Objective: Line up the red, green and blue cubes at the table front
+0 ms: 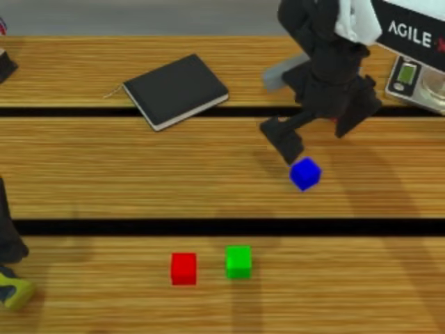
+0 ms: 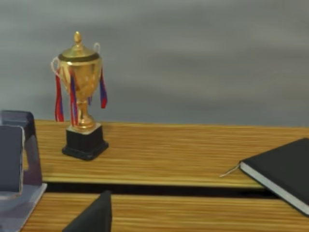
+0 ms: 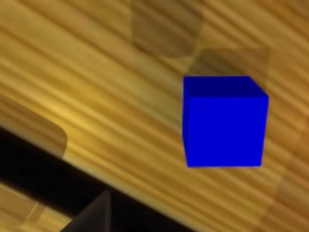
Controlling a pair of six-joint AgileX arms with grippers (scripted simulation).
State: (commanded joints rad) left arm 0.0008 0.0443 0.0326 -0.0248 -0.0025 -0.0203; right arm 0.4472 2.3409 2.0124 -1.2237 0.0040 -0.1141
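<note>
Red cube (image 1: 183, 268) and green cube (image 1: 238, 262) sit side by side on the front plank (image 1: 348, 292) from above, while our right gripper (image 1: 316, 136), fingers spread, hovers beside the blue cube (image 1: 304, 174) on the middle plank, likely to grasp it. Our right wrist shows that blue cube (image 3: 224, 123) free on the wood; our left wrist shows a trophy (image 2: 79, 96) and notebook (image 2: 285, 171), and we cannot tell that gripper's fingers.

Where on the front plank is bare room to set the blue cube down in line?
Free: front plank right of the green cube, and left of the red cube. Crowded: around the right hand above the blue cube.

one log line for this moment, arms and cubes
right gripper: over small blue cube, middle plank | red cube and green cube: side by side, front plank | left arm: parked at left edge
</note>
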